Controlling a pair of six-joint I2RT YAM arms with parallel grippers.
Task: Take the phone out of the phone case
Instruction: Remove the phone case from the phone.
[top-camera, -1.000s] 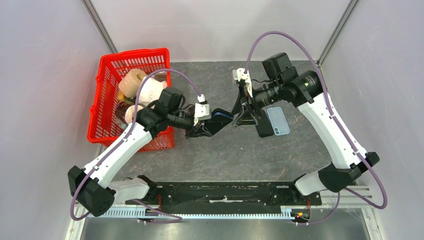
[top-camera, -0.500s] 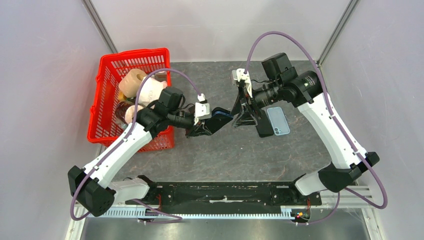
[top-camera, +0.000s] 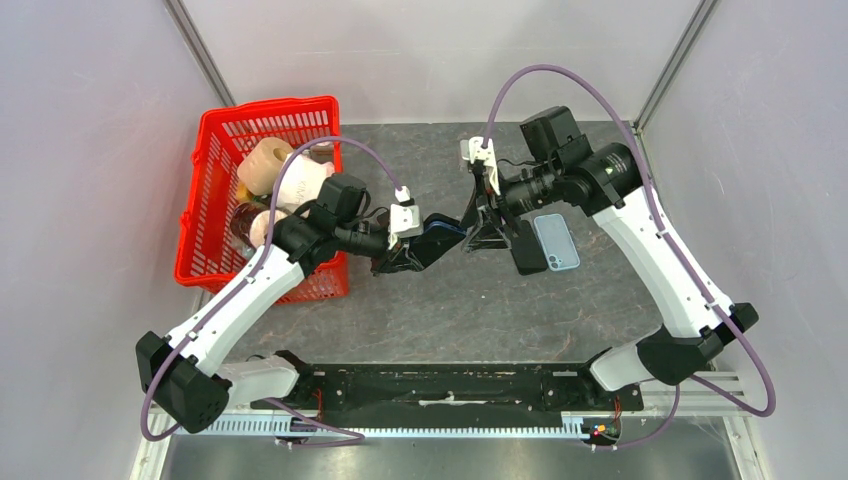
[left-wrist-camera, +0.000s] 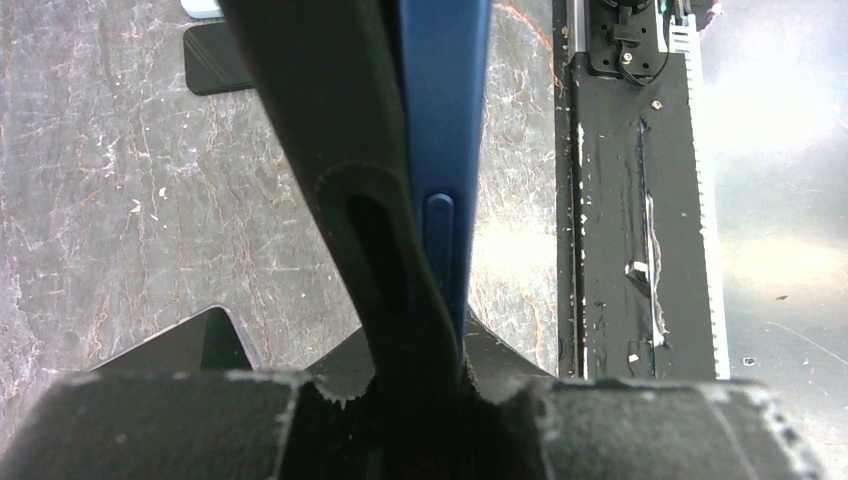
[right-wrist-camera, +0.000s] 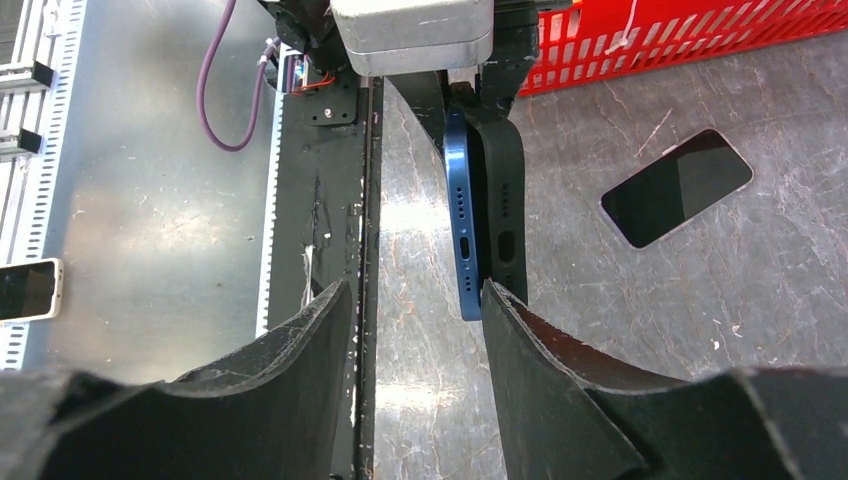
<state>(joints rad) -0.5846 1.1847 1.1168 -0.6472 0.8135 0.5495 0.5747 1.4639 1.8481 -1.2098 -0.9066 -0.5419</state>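
1. Left fingers (left-wrist-camera: 650, 430) are clamped on the phone case (right-wrist-camera: 503, 190), held above the tabletop (right-wrist-camera: 620, 330).
2. Right fingers (right-wrist-camera: 290, 370) are spread; the phone (right-wrist-camera: 461, 230), pointed lengthwise at them, is flanked at its free end.

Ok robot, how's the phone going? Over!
Left gripper shut on phone case. Right gripper open, facing phone end-on. Phone not yet out. Phone's free end in between.

The phone (right-wrist-camera: 460, 200) is deep blue, the phone case (right-wrist-camera: 503, 180) black; at nine o'clock the latticed basket (top-camera: 265, 104) is red.
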